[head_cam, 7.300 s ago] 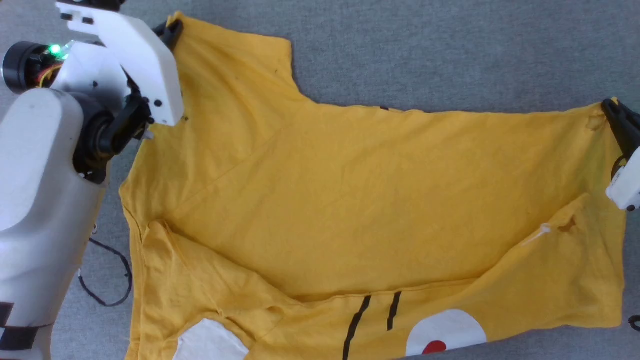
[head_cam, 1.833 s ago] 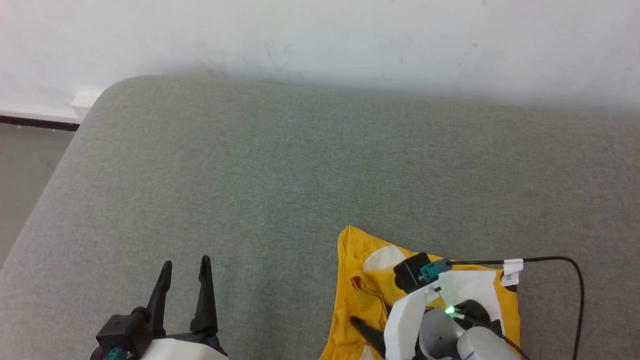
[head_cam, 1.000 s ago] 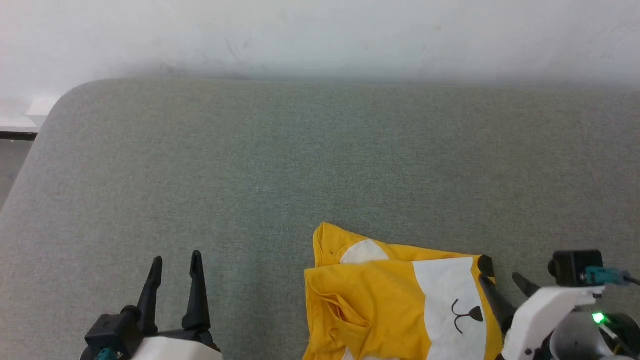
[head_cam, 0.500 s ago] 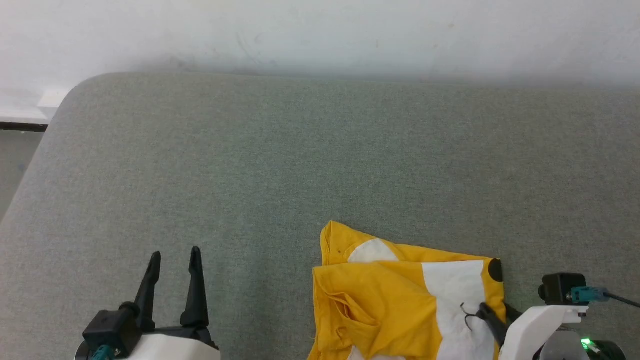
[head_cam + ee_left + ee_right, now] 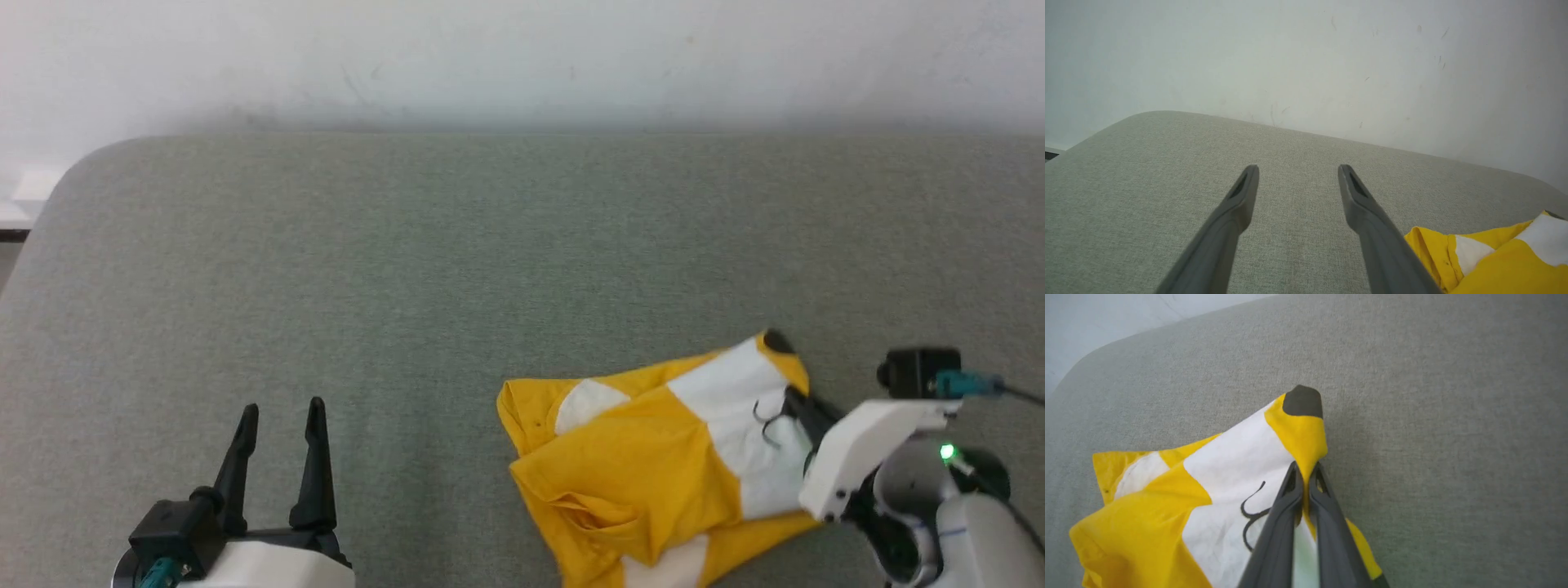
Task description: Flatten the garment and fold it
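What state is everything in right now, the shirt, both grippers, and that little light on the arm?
garment: folded into a rumpled bundle, lying on the grey surface, one fold pinched up
right gripper: shut on the garment's fold
left gripper: open, holding nothing, apart from the garment
green light: lit

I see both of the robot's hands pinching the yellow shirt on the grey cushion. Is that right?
Not quite. The right hand is pinching the shirt, but the left hand is open and holds nothing. The left wrist view shows its two fingers spread apart, with just the grey cushion between them and the shirt off to one side.
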